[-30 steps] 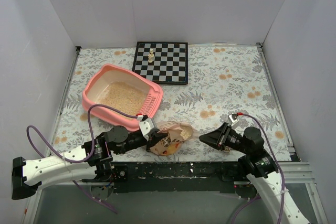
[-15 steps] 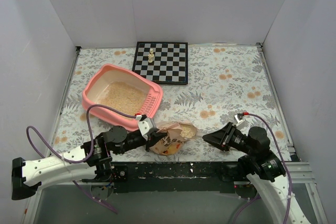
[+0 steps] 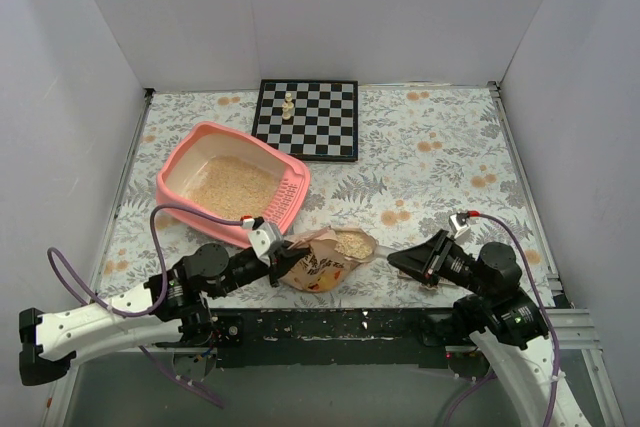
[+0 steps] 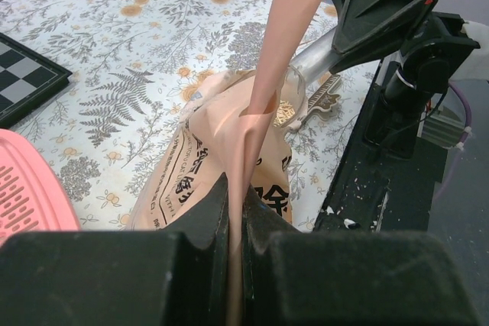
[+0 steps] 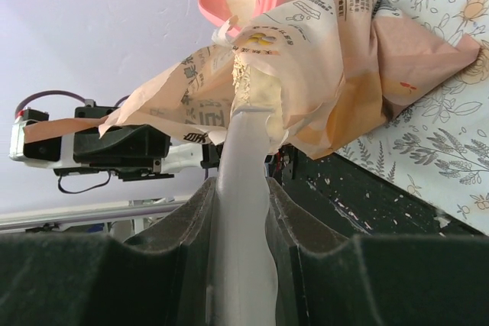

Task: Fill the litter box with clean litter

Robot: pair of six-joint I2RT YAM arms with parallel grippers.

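Note:
The salmon-pink litter box sits at the left with tan litter spread inside it. A printed paper bag lies at the near edge, its mouth open on more litter. My left gripper is shut on the bag's edge and holds it up; its jaws pinch the paper. My right gripper is shut on the clear scoop's handle. The scoop's bowl is inside the bag with litter on it.
A black-and-white chessboard with a pale piece lies at the back, behind the litter box. The black base rail runs along the near edge. White walls enclose the floral tablecloth.
My left gripper has shifted slightly left with the bag's edge, and the bag's mouth still stands open and shows litter. My right gripper shifted slightly right.

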